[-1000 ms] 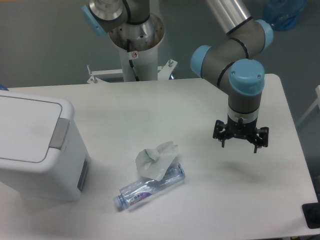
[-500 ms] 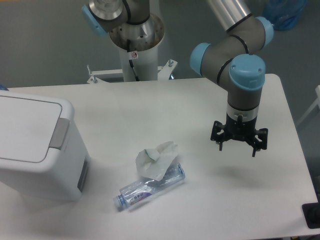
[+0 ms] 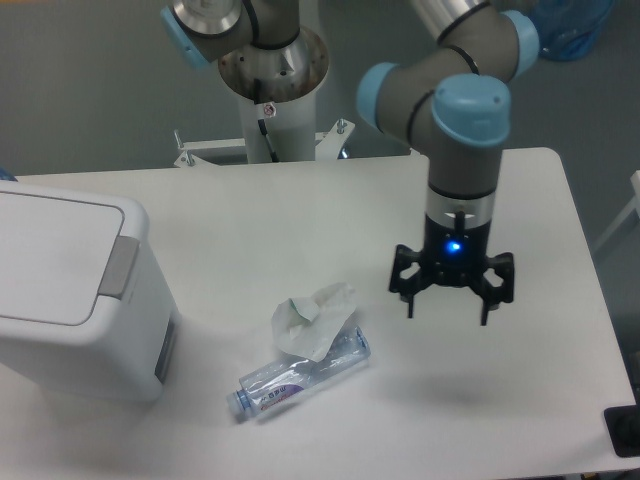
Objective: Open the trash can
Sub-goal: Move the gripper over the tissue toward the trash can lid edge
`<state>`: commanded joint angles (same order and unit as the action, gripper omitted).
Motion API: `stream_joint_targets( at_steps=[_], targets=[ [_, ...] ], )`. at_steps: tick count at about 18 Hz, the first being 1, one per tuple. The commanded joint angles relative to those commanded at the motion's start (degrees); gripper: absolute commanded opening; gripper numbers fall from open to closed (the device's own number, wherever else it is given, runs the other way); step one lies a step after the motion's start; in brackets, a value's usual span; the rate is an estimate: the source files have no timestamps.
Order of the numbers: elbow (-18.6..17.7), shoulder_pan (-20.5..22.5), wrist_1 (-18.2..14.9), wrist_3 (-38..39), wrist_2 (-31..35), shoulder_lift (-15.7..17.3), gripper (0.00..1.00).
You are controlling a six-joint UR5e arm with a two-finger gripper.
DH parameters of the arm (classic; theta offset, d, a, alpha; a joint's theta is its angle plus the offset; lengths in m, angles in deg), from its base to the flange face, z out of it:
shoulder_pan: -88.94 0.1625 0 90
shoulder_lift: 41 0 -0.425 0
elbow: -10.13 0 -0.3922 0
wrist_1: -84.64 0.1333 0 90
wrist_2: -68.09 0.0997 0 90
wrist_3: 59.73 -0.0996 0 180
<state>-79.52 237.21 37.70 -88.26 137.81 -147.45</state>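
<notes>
Trash can (image 3: 70,290) sits at the left edge of the table (image 3: 300,215) with its lid down. Far to its right the gripper (image 3: 448,308) hangs above the table, fingers spread wide and holding nothing. Between them lie a bottle (image 3: 300,377) and a crumpled tissue (image 3: 313,320).

Even, soft overhead light, faint shadows on white table (image 3: 300,210), pic slightly soft, no glare.

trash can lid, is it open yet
No, the trash can has its flat lid lying shut, and the gripper hangs far to its right over the table, jaws spread and empty.
</notes>
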Motion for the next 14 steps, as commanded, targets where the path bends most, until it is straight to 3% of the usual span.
stream_joint_targets(
  at_steps=[5,10,14],
  targets=[
    [-0.4,-5.8,-0.3,10.1,-5.9,4.7,1.0],
    [0.4,-11.9,-0.1,16.6,-7.8,6.3,1.0],
    [-2.8,-14.2,0.1,19.1,-7.7,10.0,1.0]
  ],
)
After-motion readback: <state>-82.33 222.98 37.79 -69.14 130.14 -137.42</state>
